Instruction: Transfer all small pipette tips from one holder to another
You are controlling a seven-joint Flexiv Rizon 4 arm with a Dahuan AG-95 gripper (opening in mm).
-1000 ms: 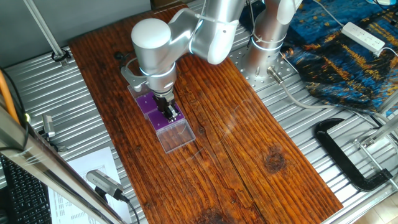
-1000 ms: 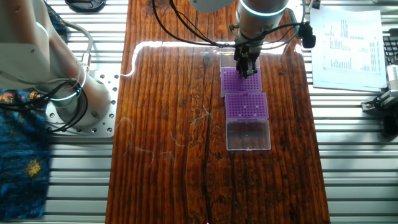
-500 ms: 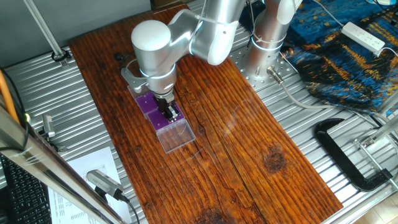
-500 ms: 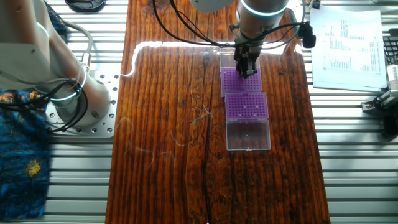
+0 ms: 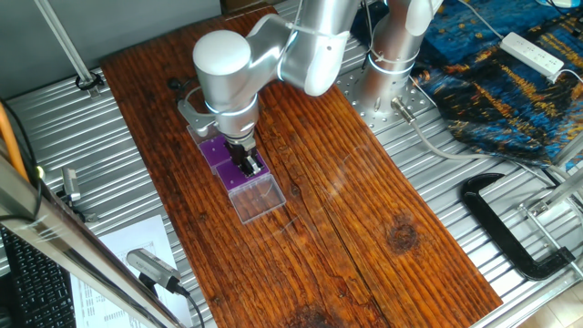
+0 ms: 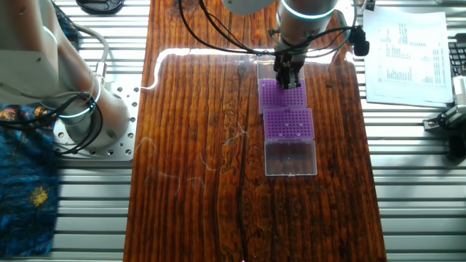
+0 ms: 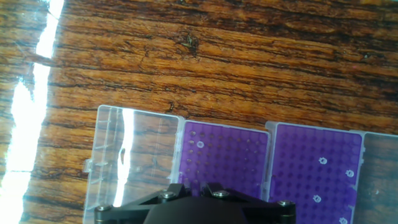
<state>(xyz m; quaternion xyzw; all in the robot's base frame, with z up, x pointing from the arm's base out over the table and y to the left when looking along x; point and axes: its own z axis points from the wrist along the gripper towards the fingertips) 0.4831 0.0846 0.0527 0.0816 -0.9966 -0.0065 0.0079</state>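
Two purple holders lie side by side on the wooden table, each in a clear hinged box. My gripper [image 6: 287, 80] hangs low over the holder [image 6: 282, 97] nearer the arm's base, also seen under the gripper [image 5: 245, 163] in one fixed view. In the hand view this holder [image 7: 224, 158] carries one small pipette tip [image 7: 200, 144] near its far left corner. The other holder [image 7: 317, 168] carries several tips [image 7: 322, 160] scattered over its grid. Only the gripper's dark body shows at the hand view's bottom edge, so the fingertips are hidden. Whether a tip is held cannot be made out.
Clear lids lie open at both outer ends of the boxes [image 7: 134, 155] [image 6: 291, 156]. A black clamp [image 5: 510, 228] sits on the metal bench to the right. Printed paper [image 6: 408, 51] lies beside the board. The arm's base [image 5: 392, 64] stands at the back.
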